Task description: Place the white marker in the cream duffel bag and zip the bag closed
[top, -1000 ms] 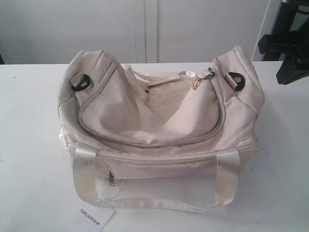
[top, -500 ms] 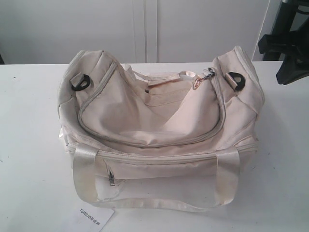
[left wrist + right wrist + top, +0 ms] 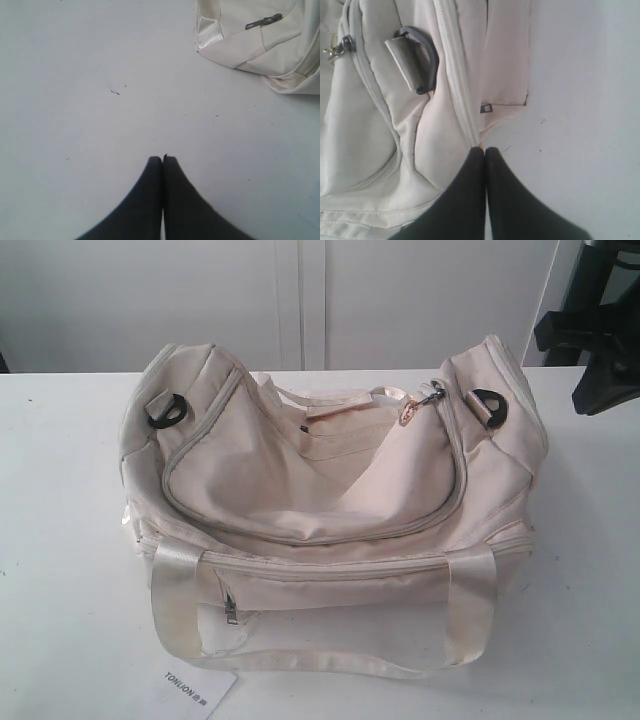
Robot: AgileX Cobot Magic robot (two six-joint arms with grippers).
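The cream duffel bag (image 3: pixel 330 500) sits in the middle of the white table, its curved top zipper run round to the metal pull (image 3: pixel 430 397) at the right end. The white marker is out of view. My left gripper (image 3: pixel 162 159) is shut and empty over bare table, with a corner of the cream duffel bag (image 3: pixel 260 45) off to one side. My right gripper (image 3: pixel 484 149) is shut and empty, its tips just off the end of the cream duffel bag (image 3: pixel 420 125), beside the black D-ring (image 3: pixel 422 62). Only my right gripper shows in the exterior view.
A white paper tag (image 3: pixel 190 692) lies at the table's front edge below the bag. The satin strap handle (image 3: pixel 330 655) loops out over the table in front. My black right gripper shows at the back right. White wall panels stand behind the table.
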